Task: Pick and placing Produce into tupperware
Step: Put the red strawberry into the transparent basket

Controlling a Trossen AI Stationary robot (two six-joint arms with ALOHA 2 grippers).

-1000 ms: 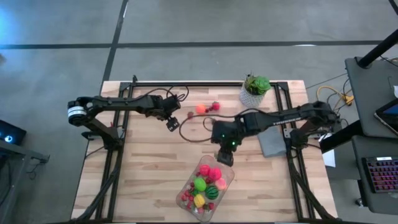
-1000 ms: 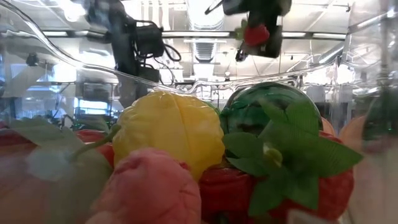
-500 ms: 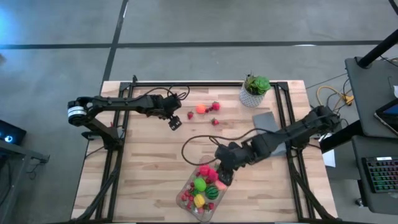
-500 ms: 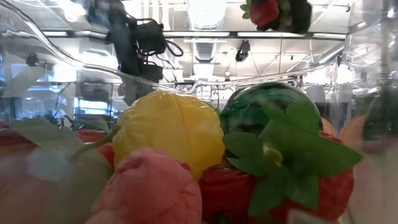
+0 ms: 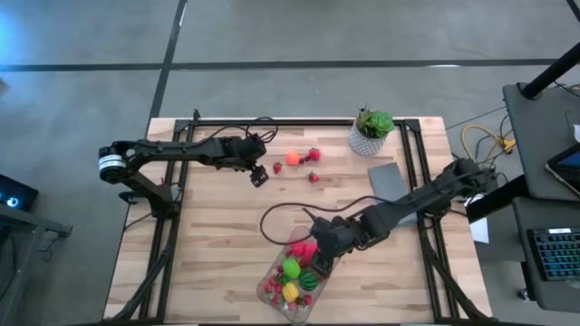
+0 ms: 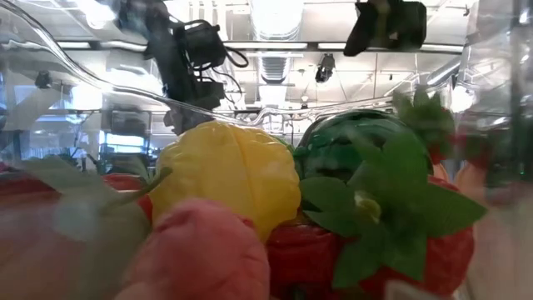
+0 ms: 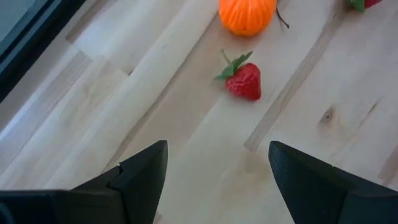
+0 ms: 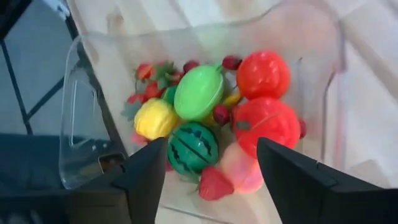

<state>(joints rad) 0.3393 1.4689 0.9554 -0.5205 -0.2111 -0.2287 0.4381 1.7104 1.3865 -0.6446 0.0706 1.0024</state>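
While its fingers stand parted and empty, the right gripper [image 5: 317, 263] hangs over the tupperware [image 8: 84, 134].

A strawberry [image 8: 214, 183] lies just under them among the produce [image 5: 292, 273], seemingly just let go; best lift straight up so nothing catches the rim. Farther out, the left gripper [image 7: 216, 171], wide open and holding nothing, faces a loose strawberry [image 7: 244, 81] beside an orange piece [image 7: 247, 15] on the table [image 5: 208, 226]; centre on the berry before closing.
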